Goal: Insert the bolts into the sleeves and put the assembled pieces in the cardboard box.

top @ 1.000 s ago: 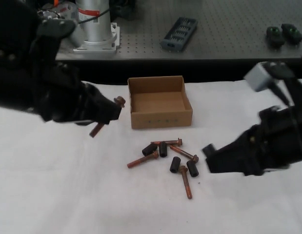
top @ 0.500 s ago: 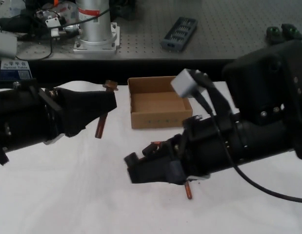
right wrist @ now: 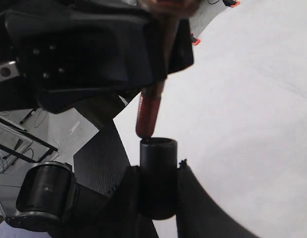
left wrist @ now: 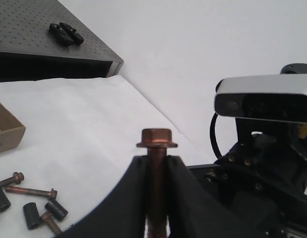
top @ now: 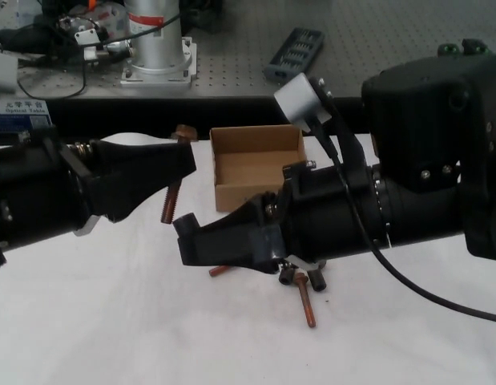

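**Bolt tip at the sleeve's mouth, above the surface**

The left jaws are clenched on a copper bolt [left wrist: 156,145] just below its head. It hangs head up and slightly tilted [top: 169,202], above the surface on the left of the box [top: 234,193]. The right jaws grasp a black sleeve [right wrist: 158,151] with its open end turned toward the bolt's threaded tip. In the right wrist view the tip sits right at the sleeve's mouth; whether it has entered cannot be told. The box stands open near the middle of the surface's far edge, with the right arm crossing in front of it. Loose bolts [top: 306,305] and sleeves [top: 316,278] lie on the white surface nearer the front edge than the box, partly hidden under that arm.
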Robot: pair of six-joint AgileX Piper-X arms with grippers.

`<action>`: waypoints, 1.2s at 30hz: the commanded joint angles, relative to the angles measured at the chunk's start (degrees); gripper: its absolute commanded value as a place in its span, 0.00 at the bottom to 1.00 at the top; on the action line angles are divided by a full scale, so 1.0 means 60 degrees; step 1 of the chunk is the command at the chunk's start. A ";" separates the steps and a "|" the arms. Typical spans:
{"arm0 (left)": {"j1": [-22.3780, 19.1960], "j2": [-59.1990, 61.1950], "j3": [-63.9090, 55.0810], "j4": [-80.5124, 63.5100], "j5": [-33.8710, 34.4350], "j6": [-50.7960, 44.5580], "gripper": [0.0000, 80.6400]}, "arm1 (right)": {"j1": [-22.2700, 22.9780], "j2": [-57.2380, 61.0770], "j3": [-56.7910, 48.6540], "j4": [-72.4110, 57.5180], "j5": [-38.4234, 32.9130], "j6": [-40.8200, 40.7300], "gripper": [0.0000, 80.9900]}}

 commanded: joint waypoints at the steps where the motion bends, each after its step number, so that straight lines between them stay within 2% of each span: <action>1: 0.0025 -0.0110 -0.0037 -0.0404 0.0254 -0.0225 0.01 | 0.0015 -0.0011 -0.0042 -0.0319 -0.0168 0.0122 0.04; 14: 0.0025 -0.0110 -0.0037 -0.0559 0.0298 -0.0225 0.01 | 0.0015 -0.0011 -0.0042 -0.0401 -0.1040 0.0246 0.04; 29: 0.0025 -0.0110 -0.0037 -0.0557 0.0298 -0.0725 0.01 | 0.0015 -0.0011 -0.0042 -0.0895 -0.0887 0.0246 0.04; 36: 0.0025 -0.0110 -0.0037 -0.0557 -0.0150 -0.0008 0.01 | 0.0015 -0.0011 -0.0042 -0.0546 -0.0884 0.0246 0.04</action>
